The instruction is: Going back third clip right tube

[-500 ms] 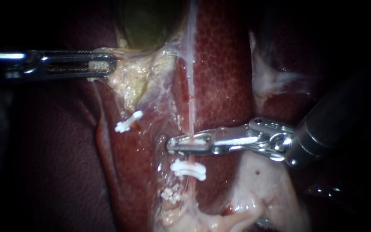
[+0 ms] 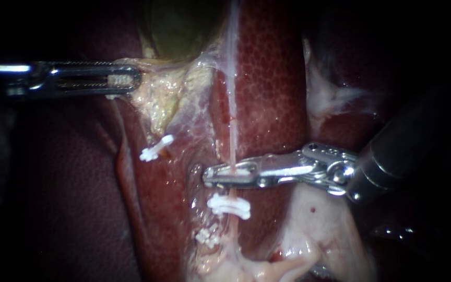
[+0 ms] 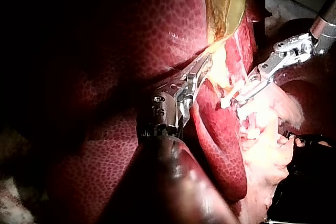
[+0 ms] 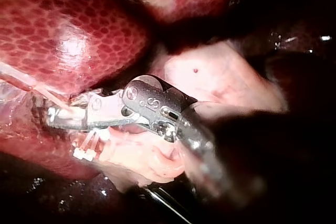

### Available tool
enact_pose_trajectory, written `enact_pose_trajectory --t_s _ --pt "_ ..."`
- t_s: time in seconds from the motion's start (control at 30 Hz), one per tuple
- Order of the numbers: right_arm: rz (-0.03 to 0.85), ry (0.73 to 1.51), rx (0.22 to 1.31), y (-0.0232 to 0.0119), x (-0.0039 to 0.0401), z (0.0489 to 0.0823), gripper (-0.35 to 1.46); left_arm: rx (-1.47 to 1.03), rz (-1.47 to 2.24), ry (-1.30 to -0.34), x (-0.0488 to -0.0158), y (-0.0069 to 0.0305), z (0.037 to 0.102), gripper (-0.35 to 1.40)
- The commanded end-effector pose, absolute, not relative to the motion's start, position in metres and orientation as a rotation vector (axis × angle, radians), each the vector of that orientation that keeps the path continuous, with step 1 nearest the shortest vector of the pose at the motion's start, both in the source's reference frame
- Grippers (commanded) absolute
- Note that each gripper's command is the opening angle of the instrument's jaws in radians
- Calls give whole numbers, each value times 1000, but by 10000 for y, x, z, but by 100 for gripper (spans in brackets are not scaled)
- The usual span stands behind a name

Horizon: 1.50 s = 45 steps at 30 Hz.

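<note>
The right tube (image 2: 232,120) is a thin pale strand running down over the liver (image 2: 267,78). My right instrument (image 2: 205,176) reaches across it from the right, jaws shut on a white clip (image 2: 237,169) around the tube. In the right wrist view the same jaws (image 4: 52,115) lie across the tube (image 4: 23,81). Two more white clips (image 2: 229,205) (image 2: 208,236) sit lower on that tube. Another clip (image 2: 156,148) sits on the left tube. My left instrument (image 2: 134,81) is shut on the yellowish tissue at the edge of the gallbladder (image 2: 181,26), also seen in the left wrist view (image 3: 206,64).
Pale fatty tissue (image 2: 314,230) lies under the right instrument's wrist and at the base of the tubes. A whitish fold (image 2: 330,96) crosses the liver at the upper right. Dark liver (image 2: 69,198) fills the left side.
</note>
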State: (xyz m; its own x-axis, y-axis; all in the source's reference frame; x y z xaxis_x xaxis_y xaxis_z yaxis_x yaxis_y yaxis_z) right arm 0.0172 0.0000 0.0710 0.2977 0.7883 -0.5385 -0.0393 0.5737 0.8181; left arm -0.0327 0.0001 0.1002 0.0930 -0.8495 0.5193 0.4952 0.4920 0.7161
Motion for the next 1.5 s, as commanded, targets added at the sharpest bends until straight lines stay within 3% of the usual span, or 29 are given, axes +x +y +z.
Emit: enact_pose_trajectory --t_s 0.03,0.13,0.57,1.07,1.3,1.5 --pt "620 1161 768 1 172 713 51 406 -1039 -1069 -327 1 1002 -18" --pt "632 1184 697 3 173 716 60 406 -1039 -1069 -327 1 1002 -18" --pt "520 1209 749 -18 174 696 60 406 -1039 -1069 -326 1 1002 -18" --pt "558 1200 625 23 139 721 60 406 -1039 -1069 -326 1 1002 -18" --pt "519 1212 616 25 117 701 60 407 -1038 -1069 -324 0 1001 -16" --pt "445 1236 592 38 89 660 60 407 -1038 -1069 -324 0 1001 -16"
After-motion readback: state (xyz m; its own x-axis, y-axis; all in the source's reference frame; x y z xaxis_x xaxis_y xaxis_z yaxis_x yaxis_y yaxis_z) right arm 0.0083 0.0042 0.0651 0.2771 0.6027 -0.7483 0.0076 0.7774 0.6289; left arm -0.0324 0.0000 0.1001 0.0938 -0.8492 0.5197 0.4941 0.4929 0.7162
